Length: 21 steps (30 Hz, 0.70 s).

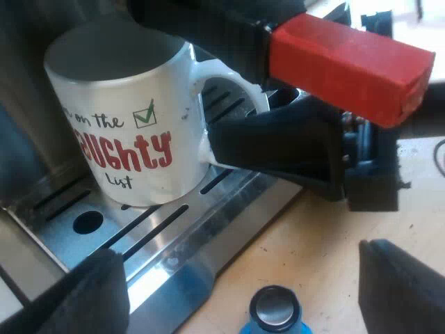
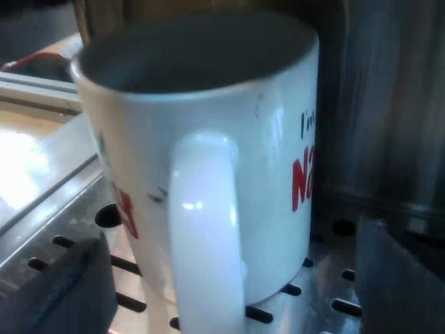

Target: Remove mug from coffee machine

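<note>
1. left gripper [image 1: 243,296]: fingers spread wide, nothing held; it hangs over the table [image 1: 327,236] just off the machine's front edge; a blue tamper [image 1: 274,313] is seen on the table below it, untouched.
2. mug [image 1: 125,125]: white, printed in red and black; stood upright on the drip tray [image 1: 160,233] of the espresso machine [image 1: 17,139], under the dark handle of the holder [image 1: 208,28], whose red end [image 1: 348,62] juts out above; the inside is dark, so contents cannot be told.
3. mug handle [image 1: 229,80]: turned outward, away from the machine; one black finger [image 1: 278,149] of the other arm is seen at its lower root; touching or just beside cannot be told.
4. right gripper [image 2: 229,292]: fingers set wide apart, nothing gripped; the mug handle is straddled, one finger to each side, a gap seen on both; no squeeze yet.
5. progress: judged early-to-mid; approach and line-up on the mug handle are taken as done; mug not yet lifted, base flat on the tray slots.
6. left to do: fingers to be closed on the mug handle; mug to be raised slightly, drawn out from under the holder, set down on the table.
7. risk: little headroom is judged under the holder, so a tall lift could knock the rim; a loose pinch could let the mug tilt.
</note>
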Motion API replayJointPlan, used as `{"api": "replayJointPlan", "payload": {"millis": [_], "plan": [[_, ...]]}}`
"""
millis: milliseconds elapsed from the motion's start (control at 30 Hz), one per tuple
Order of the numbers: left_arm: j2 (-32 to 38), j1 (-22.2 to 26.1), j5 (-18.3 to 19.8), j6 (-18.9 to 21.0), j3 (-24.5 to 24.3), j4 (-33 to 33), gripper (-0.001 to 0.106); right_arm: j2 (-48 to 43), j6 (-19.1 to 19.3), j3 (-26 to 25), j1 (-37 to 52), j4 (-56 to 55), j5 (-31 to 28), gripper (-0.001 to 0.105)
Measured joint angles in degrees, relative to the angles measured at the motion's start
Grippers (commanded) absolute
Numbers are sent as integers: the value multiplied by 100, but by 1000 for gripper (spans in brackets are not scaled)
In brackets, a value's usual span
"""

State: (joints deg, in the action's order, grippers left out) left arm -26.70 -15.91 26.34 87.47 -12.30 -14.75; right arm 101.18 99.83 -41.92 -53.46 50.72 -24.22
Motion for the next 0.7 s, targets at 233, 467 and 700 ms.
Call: {"api": "replayJointPlan", "payload": {"millis": [233,467,700], "plan": [[0,0,0,0,0,0,70,169,-177,-223,176,0,215,68],[0,0,0,0,0,0,70,169,-208,-220,179,-26,215,49],[0,0,0,0,0,0,70,169,-195,-220,179,-26,226,0]]}}
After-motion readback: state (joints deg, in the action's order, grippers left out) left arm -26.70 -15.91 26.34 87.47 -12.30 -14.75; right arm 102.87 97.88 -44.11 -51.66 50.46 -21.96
